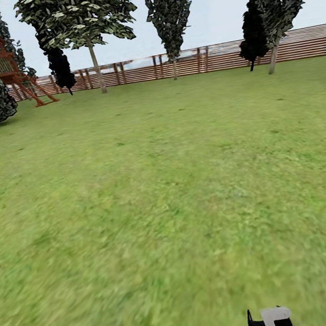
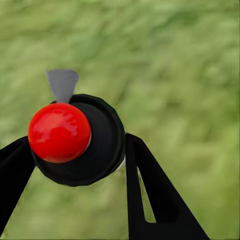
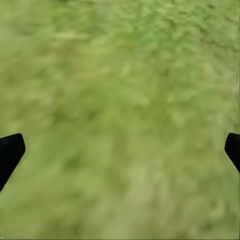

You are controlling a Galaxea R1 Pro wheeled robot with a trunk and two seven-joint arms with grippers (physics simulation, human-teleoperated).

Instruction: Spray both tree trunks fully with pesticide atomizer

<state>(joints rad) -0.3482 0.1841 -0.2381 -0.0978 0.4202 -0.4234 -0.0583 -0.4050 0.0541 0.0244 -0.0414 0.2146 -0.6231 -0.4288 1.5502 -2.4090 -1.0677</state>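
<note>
Pesticide atomizer sits between the two black fingers of the left gripper, which pinch its round black body; red knob and grey nozzle tab point out over the lawn, well short of the slatted fence. Right gripper fingertips are spread wide with nothing but grass between them. Judgement: rigid, light, smooth-sided and likely to slip or twist, so a hold around the black body below the knob looks best.
</note>
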